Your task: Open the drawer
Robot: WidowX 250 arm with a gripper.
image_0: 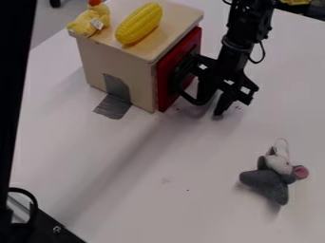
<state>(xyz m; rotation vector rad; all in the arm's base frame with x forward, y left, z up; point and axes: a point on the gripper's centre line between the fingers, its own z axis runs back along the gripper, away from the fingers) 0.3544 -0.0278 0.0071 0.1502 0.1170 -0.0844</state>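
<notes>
The red drawer [164, 88] appears shut, its pull undone — the gripper [213, 104], fingers parted, is placed by the black handle [175, 79], at the box's [138, 64] three o'clock.

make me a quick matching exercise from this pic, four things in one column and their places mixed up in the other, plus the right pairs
1. toy corn
2. grey plush toy
3. grey tape
4. hand

A. by the red drawer front
B. on the box's side and down onto the table
C. on top of the box
D. on the table, away from the box

Pairs: 1-C, 2-D, 3-B, 4-A
</notes>
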